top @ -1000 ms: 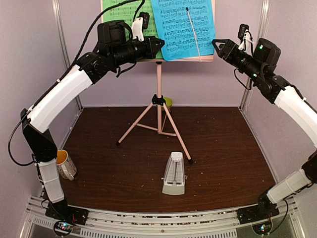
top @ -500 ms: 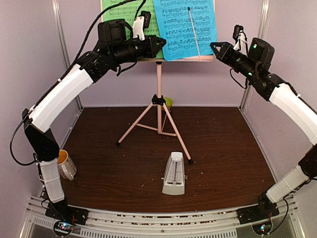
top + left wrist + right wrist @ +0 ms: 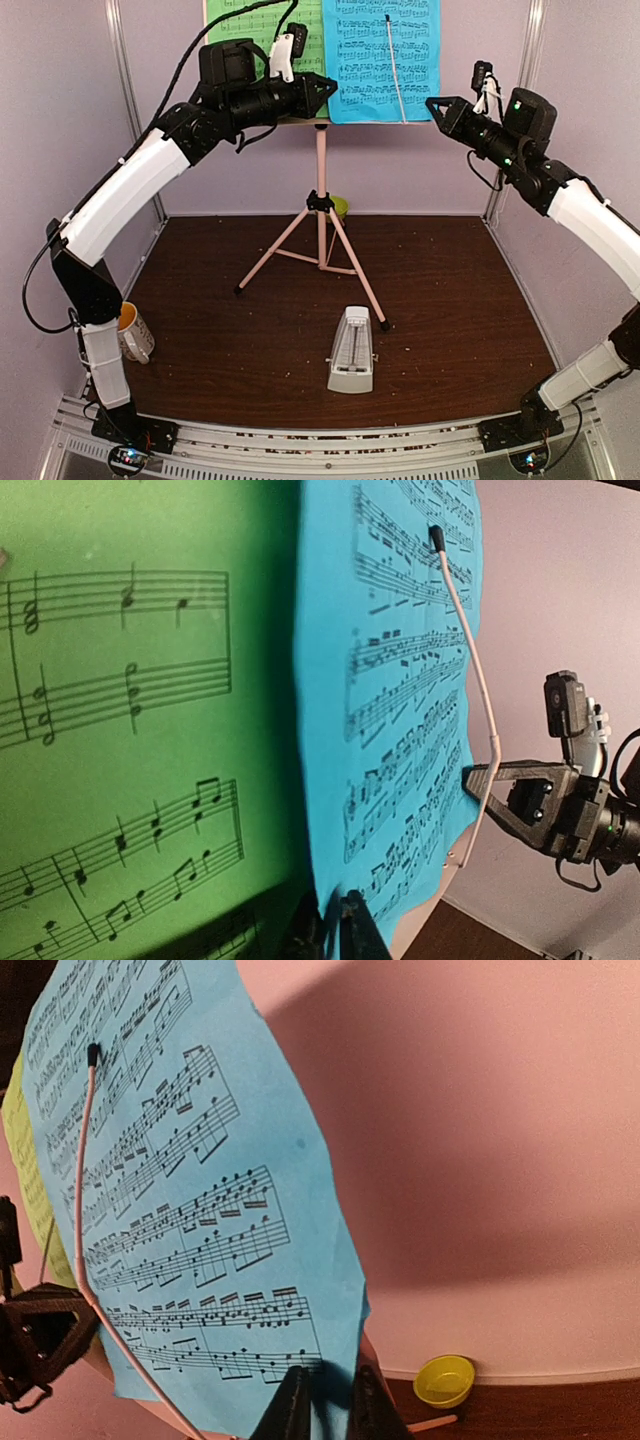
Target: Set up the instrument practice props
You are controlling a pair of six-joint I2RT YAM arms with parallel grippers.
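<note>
The pink music stand [image 3: 321, 160] stands on its tripod at mid table. The green sheet [image 3: 245, 25] and the larger blue sheet [image 3: 385, 55] rest upright on its desk, a pink wire arm [image 3: 396, 70] across the blue one. My left gripper [image 3: 326, 88] pinches the blue sheet's lower left edge [image 3: 400, 740], fingers [image 3: 352, 925] closed on it. My right gripper [image 3: 434, 103] is at the blue sheet's lower right corner [image 3: 200, 1190]; its fingers [image 3: 292, 1405] are slightly open. The white-grey metronome [image 3: 351, 350] stands upright in front of the tripod.
A white patterned mug [image 3: 133, 331] sits at the left edge by the left arm's base. A small lime-green bowl [image 3: 340, 206] lies behind the tripod by the back wall, also in the right wrist view [image 3: 445, 1380]. Tripod legs spread across the table middle.
The blue sheet has turned from tilted to square and upright on the desk. My right gripper has dropped slightly with its corner. The left gripper has barely moved.
</note>
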